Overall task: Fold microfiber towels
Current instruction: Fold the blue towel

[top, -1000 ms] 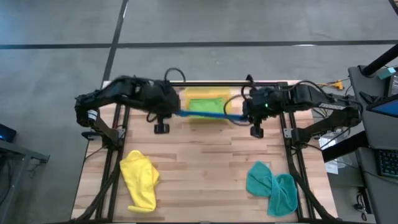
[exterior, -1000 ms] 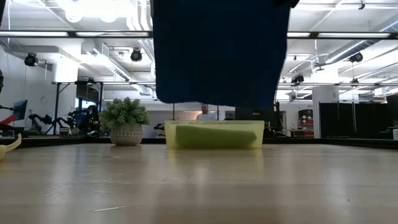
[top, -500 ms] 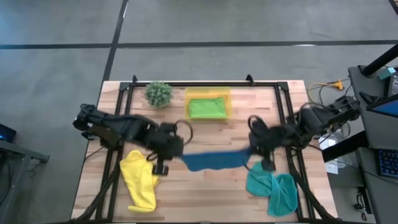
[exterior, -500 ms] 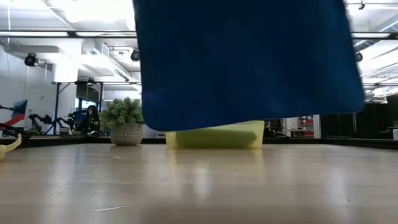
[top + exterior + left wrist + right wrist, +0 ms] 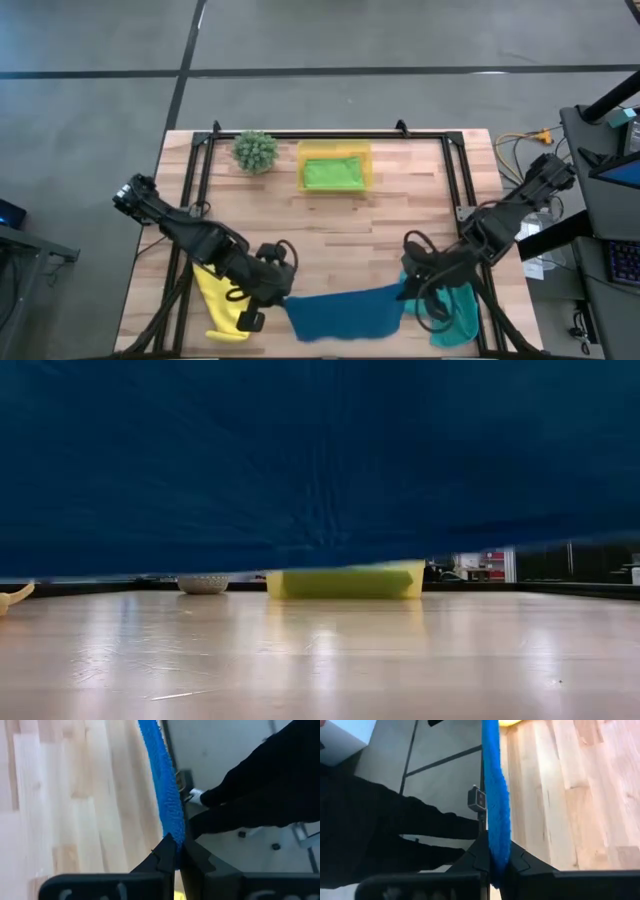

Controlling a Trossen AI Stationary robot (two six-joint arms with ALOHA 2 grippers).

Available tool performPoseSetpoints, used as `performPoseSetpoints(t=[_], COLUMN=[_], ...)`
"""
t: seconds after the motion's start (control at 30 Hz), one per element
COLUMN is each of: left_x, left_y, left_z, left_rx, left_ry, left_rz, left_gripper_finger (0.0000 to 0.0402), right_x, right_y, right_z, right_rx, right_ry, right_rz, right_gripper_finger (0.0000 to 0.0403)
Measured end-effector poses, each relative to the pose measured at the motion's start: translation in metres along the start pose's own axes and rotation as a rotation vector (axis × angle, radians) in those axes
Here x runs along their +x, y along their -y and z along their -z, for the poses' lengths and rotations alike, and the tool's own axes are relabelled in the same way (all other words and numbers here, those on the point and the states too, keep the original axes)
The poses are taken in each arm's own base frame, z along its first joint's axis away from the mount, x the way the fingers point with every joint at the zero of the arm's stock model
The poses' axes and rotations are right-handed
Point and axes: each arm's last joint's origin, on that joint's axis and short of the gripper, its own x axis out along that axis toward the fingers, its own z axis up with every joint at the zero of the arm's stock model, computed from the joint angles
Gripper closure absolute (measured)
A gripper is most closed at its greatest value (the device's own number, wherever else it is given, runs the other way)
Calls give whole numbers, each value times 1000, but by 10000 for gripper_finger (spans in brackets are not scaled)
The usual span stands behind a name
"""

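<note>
And the blue towel has swept right across the tabletop, from over the yellow tray at the far side down to the near edge, both arms carrying it along! It now hangs stretched between the two claws, so near the low camera that it fills almost the whole upper part of that view.

Starting on the left: the yellow towel lies crumpled at the near left corner, with the left arm reaching across it. The left claw is clamped on the blue towel's left end, and in the wrist view its fingers pinch the fuzzy edge tight. At the far side, the small spiky plant stands just beside the yellow tray, where the lime green towel rests flat.

Over to the right: the right claw is closed on the blue towel's other end, and the teal towel lies bunched beneath that arm at the near right corner.
</note>
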Motion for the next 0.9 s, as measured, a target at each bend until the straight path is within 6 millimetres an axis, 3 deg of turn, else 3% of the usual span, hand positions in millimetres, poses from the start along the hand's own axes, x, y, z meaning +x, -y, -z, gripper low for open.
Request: performPoseSetpoints(t=[0.3, 0.53, 0.9], left_x=[65, 88, 104], left_y=[-29, -73, -149], left_z=[39, 71, 79], left_rx=[16, -17, -39], left_ry=[-113, -143, -55], left_rz=[-60, -210, -307], left_gripper_finger=[401, 401, 401], right_x=[47, 64, 64], right_y=[44, 95, 170], right_z=[30, 42, 41], right_rx=[75, 139, 176], right_ry=[-2, -35, -33], right_rz=[-37, 69, 263], right_gripper_finger=[394, 394, 394])
